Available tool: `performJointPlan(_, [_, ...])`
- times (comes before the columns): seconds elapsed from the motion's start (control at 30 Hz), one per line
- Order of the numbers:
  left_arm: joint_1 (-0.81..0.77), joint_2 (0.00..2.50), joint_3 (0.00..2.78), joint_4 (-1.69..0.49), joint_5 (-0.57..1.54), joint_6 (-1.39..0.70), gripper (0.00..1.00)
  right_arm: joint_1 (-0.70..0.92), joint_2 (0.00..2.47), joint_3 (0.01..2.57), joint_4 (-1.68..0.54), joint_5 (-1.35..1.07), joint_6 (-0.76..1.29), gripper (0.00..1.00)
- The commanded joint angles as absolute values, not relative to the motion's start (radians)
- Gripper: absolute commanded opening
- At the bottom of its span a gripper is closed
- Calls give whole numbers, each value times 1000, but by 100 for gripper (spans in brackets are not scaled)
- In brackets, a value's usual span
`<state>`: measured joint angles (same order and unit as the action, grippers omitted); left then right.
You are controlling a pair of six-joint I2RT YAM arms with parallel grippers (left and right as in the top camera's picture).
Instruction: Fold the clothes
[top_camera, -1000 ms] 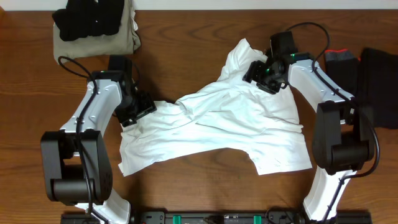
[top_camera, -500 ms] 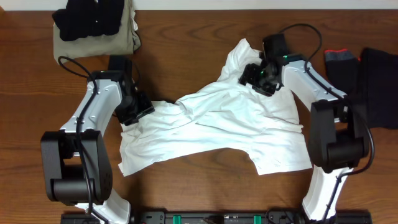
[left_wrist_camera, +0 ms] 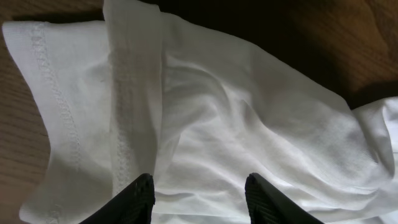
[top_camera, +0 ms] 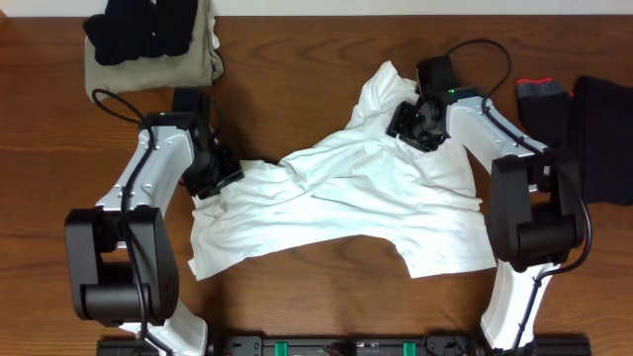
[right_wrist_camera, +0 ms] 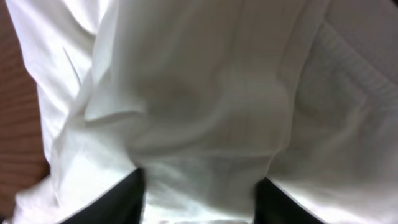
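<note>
Right hand (right_wrist_camera: 199, 202) has nudged slightly inward along the far edge of the white shirt (top_camera: 366, 198) vs 1 s back, wrist cam swung a touch the same way. Left hand (left_wrist_camera: 199, 198) barely shifted at shirt's left end. Shirt itself hasn't moved: same crumpled diagonal spread on counter (top_camera: 297, 89), no fold made. My read: both arms are settling onto pick points, so we're at grasp stage and the fold proper hasn't begun.

Pose:
- L arm: elbow out, wrist down, hand on shirt's left end, just beside the stitched hem (left_wrist_camera: 62, 112). Fingers (left_wrist_camera: 142, 194) partway apart, cloth lies flat under the gap, nothing pinched that I can see → not holding yet.
- R arm: reaches over shirt's right side to its far edge, hand pressed into the cloth. Fingers (right_wrist_camera: 132, 196) partway apart w/ a puckered ridge of fabric between them. Can't tell if that's a grip or just straddling.

Other clothes: khaki garment (top_camera: 203, 61) w/ black one (top_camera: 143, 30) on top, well beyond shirt's far-left corner. More black garments (top_camera: 598, 129) off shirt's right side. No hand near any of them.
</note>
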<state>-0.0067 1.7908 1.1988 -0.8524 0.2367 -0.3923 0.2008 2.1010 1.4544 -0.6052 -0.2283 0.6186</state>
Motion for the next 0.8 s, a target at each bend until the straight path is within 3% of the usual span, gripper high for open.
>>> performJointPlan(0.0, [-5,1798,1195,-854,227,-393,50,209,2115,1468,-598,-216,636,41])
performJointPlan(0.13, [-5,1798,1195,-854,226,-393,39,212,2128,1468,-591,-210,659,15])
performJointPlan(0.17, [-5,1798,1195,-854,224,-392,32,212,2128,1468,-588,-208,658,4])
performJointPlan(0.2, [-5,1797,1195,-854,224,-387,23,212,2128,1468,-584,-205,658,1])
performJointPlan(0.23, [-5,1797,1195,-854,224,-373,11,211,2125,1469,-574,-206,655,1])
performJointPlan(0.27, [-5,1797,1195,-854,223,-355,6,210,2120,1472,-573,-206,650,1])
performJointPlan(0.77, [-5,1679,1221,-864,217,-347,6,183,1825,1544,-682,-85,594,1])
